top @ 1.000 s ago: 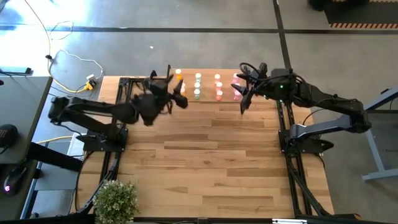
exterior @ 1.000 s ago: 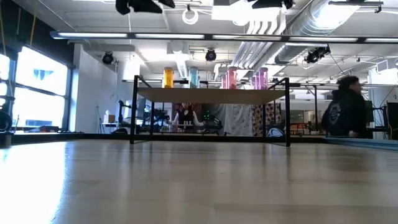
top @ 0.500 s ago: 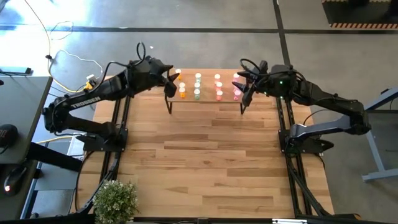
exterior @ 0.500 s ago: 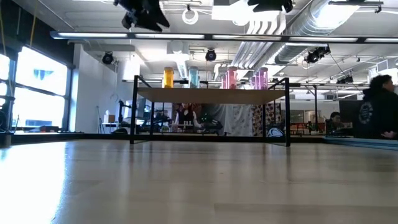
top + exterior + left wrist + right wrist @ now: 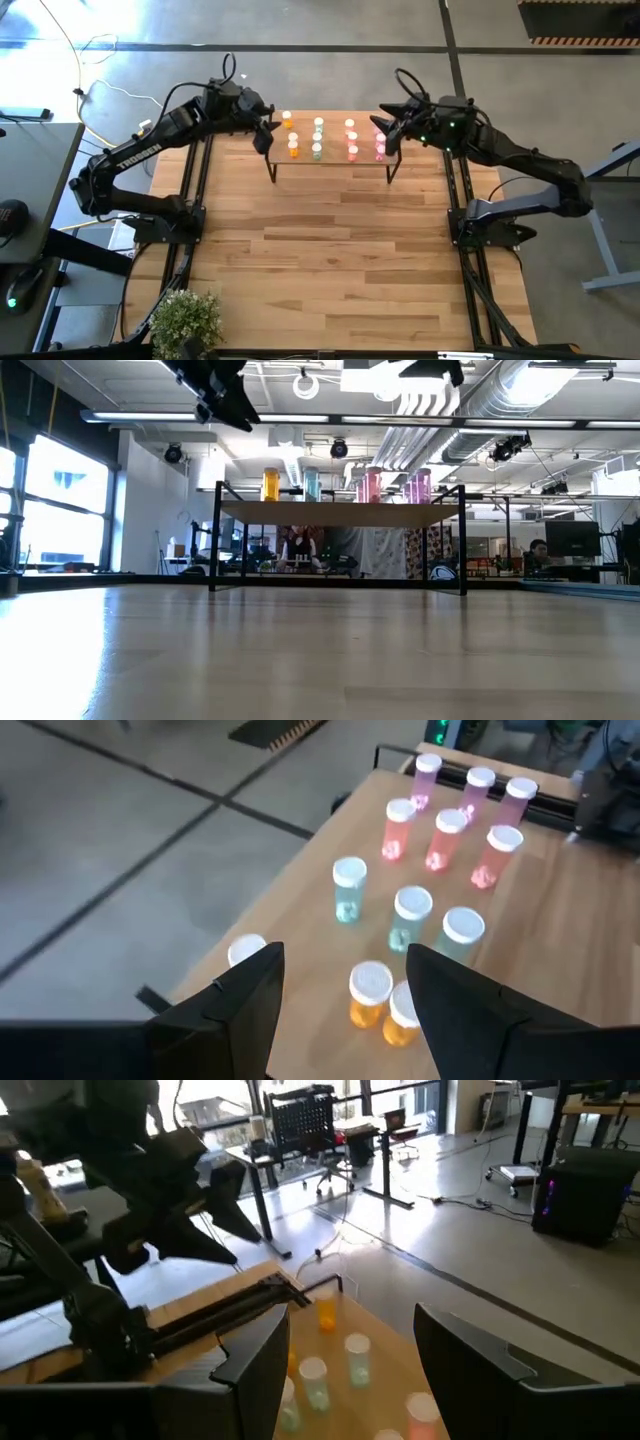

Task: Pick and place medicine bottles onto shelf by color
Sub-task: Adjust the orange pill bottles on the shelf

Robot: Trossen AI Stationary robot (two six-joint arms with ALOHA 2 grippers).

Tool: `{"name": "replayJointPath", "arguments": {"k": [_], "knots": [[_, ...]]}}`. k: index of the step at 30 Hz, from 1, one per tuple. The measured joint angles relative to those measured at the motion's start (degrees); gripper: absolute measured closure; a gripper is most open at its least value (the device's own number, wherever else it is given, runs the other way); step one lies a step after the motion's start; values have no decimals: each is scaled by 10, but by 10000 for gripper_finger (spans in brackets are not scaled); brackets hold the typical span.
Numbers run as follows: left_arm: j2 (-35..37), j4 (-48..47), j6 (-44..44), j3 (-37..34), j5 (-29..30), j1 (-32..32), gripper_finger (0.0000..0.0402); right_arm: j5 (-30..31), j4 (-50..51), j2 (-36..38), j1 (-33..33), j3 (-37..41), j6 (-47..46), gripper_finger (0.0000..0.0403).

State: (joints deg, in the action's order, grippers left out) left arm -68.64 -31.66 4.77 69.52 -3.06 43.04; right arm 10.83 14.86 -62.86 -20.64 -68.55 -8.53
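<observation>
The shelf, a small light-wood board on black legs, stands at the table's far edge. Several medicine bottles stand upright on it in colour rows: orange, pale green, salmon and pink. My left gripper hangs open above the shelf's left end, over the orange bottles. My right gripper hangs open above the shelf's right end, by the pink bottles. Neither holds anything. In the low view both grippers sit high above the shelf.
Bare tabletop stretches in front of the shelf. A potted plant stands at the near left corner. Each arm's base frame sits at its side edge. Cables lie on the floor beyond the far left.
My left gripper has swung from in front of the shelf's left corner toward the table's far edge and a little down, turning as it went; it now points over the shelf's left end. It stays open. The bottles have not moved.
</observation>
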Motion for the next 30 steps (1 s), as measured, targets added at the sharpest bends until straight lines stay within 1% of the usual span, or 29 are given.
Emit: {"name": "replayJointPath", "arguments": {"k": [2, 6, 8, 10, 14, 16, 19, 22, 27, 30], "knots": [[0, -12, -14, 0, -8, 2, 200, -8, -18, -13, 1, 0, -6, 197], [0, -50, -50, 0, -9, -11, 200, -5, -17, -36, 4, 0, -23, 197], [0, -63, -58, -5, 8, -29, 200, -4, -12, -43, 4, 0, -31, 197], [1, -54, -73, -24, 35, -56, 200, -4, -11, -49, 4, 0, -32, 197], [0, -16, -82, -80, 95, -112, 200, 12, -9, -51, 4, 0, -29, 197], [0, 13, -91, -110, 109, -136, 200, 25, -7, -51, 4, 0, -18, 197], [0, 74, -98, -156, 115, -167, 200, 27, -7, -51, 3, 0, -9, 197], [0, 130, -119, -192, 136, -187, 200, 27, -5, -51, 3, 0, 0, 197], [0, 207, -122, -233, 190, -210, 200, 27, -5, -51, 4, 0, 6, 197], [0, 229, -121, -247, 195, -215, 200, 27, -5, -51, 3, 0, 15, 197]]}}
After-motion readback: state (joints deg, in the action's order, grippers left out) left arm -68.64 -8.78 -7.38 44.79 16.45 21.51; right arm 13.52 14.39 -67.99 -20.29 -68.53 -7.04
